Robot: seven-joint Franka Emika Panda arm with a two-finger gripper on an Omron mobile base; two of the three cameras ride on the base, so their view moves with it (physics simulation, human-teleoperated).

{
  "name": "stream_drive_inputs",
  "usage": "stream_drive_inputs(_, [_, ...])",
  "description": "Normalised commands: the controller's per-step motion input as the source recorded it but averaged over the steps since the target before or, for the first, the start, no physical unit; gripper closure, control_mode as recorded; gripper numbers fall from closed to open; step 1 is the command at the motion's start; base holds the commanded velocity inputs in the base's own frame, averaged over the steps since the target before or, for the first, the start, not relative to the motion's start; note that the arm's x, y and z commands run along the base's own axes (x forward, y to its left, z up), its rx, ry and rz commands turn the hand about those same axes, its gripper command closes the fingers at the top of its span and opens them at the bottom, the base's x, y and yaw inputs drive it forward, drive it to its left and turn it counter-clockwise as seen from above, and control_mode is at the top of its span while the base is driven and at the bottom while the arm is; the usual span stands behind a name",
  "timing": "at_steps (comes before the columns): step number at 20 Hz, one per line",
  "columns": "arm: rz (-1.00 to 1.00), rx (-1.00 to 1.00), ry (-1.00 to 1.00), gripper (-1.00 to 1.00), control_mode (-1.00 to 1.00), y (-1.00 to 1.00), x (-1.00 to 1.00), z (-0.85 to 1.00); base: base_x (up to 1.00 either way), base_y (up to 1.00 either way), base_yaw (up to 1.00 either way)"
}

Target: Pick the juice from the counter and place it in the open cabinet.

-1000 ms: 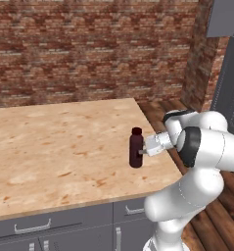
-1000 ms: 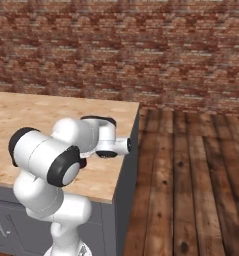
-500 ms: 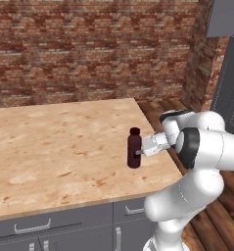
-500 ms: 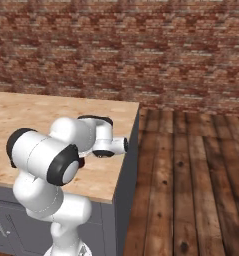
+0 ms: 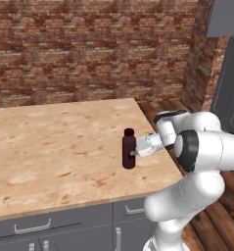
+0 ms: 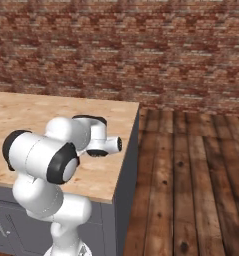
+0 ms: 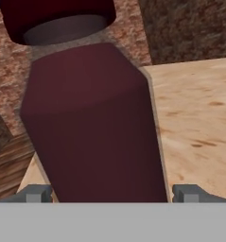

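Juice point(image 5: 129, 148) stands upright on the counter point(image 5: 55, 142), near its right edge. Gripper point(image 5: 134, 153) at the bottle's 3 o'clock; jaws spread, flanking the body, not yet clamped. Looks rigid, light, smooth, likely slippery; grip mid-body.

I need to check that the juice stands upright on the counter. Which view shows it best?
The left base view: the whole juice stands upright on the counter. The hand view shows its body close up; in the right base view the arm covers it.
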Motion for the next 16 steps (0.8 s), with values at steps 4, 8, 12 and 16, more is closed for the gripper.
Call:
stream_drive_inputs(4, [0.00, 0.00, 0.00, 1.00, -1.00, 0.26, 0.00, -0.05, 0.00, 0.00, 0.00])
stream_drive_inputs(8, [0.00, 0.00, -0.01, 1.00, -1.00, 0.04, 0.00, 0.00, 0.00, 0.00, 0.00])
stream_drive_inputs(12, [0.00, 0.00, -0.03, 1.00, -1.00, 0.00, -0.03, 0.00, 0.00, 0.00, 0.00])
stream_drive_inputs(16, [0.00, 0.00, -0.09, 1.00, -1.00, -0.01, -0.25, 0.30, 0.00, 0.00, 0.00])
